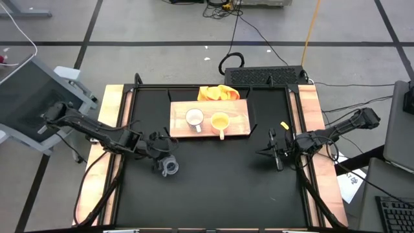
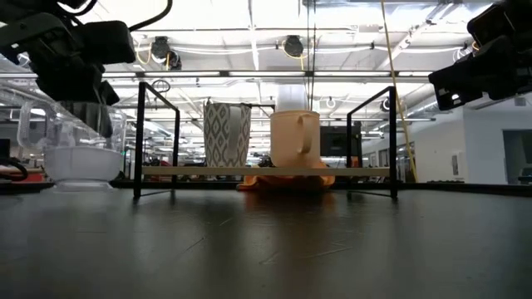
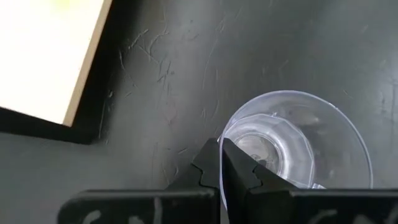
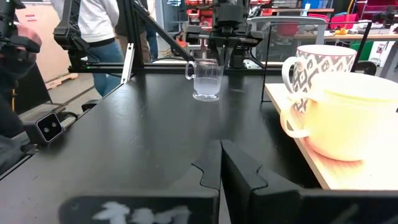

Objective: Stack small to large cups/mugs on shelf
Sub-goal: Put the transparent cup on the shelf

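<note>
A clear glass cup [image 1: 171, 167] is near the black table's left side, with my left gripper [image 1: 164, 160] shut on its rim. It shows upright in the right wrist view [image 4: 207, 79]. A white patterned mug [image 1: 194, 118] and an orange-yellow mug [image 1: 220, 121] stand side by side on the light-wood shelf [image 1: 240, 123] at the far middle. The board is raised on black legs [image 2: 173, 187]. My right gripper [image 1: 274, 154] is shut with nothing in it at the table's right side, pointing level toward the cup. My left gripper pinches the glass cup's rim [image 3: 219, 142], one finger [image 3: 244, 173] inside the cup and the other [image 3: 206, 167] outside. The fingers slant down from the table's left side. The cup stays upright; whether its base [image 2: 81, 184] rests on the table or hangs just above, I cannot tell.
An orange-yellow cloth [image 1: 218, 92] lies behind the shelf. A small yellow piece [image 1: 284, 125] lies right of the shelf. Wooden rails [image 1: 114, 116] run along the table's left and right edges. A person [image 4: 93, 25] stands beyond the table.
</note>
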Available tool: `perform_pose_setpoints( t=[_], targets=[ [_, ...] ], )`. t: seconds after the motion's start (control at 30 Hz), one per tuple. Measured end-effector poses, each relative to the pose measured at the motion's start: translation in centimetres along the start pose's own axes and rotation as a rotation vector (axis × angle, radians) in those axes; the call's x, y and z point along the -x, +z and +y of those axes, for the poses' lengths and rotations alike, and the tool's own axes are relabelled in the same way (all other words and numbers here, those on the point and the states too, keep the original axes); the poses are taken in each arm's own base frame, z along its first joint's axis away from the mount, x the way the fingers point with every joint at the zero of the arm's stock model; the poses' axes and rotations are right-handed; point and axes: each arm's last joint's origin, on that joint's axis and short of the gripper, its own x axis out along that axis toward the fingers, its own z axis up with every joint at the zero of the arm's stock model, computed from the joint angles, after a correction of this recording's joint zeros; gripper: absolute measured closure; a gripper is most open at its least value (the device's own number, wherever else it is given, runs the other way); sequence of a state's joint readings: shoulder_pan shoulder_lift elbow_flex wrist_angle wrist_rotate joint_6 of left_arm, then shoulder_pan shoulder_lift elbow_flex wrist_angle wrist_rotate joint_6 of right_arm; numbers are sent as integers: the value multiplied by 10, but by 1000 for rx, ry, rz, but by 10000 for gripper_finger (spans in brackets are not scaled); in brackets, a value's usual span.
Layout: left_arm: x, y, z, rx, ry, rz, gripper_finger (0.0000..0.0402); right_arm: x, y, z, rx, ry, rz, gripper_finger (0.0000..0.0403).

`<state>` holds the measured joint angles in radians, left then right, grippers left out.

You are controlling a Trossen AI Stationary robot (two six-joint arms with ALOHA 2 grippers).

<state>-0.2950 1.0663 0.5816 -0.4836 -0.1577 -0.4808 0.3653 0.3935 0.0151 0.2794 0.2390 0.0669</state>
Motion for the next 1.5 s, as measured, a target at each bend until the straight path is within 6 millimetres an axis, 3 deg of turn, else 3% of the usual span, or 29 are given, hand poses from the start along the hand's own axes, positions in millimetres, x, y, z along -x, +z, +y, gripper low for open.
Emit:
perform_pose_setpoints(
  t=[0.33,0.7,1.5],
  targets=[
    [-8,7,-5,-9,-21,-28,401,0,0,0,0,0,0,403],
    [-13,31,-14,-72,-8,-25,401,0,0,0,0,0,1,403],
    [-15,36,-9,-53,-11,-27,401,0,0,0,-26,7,1,403]
  ],
)
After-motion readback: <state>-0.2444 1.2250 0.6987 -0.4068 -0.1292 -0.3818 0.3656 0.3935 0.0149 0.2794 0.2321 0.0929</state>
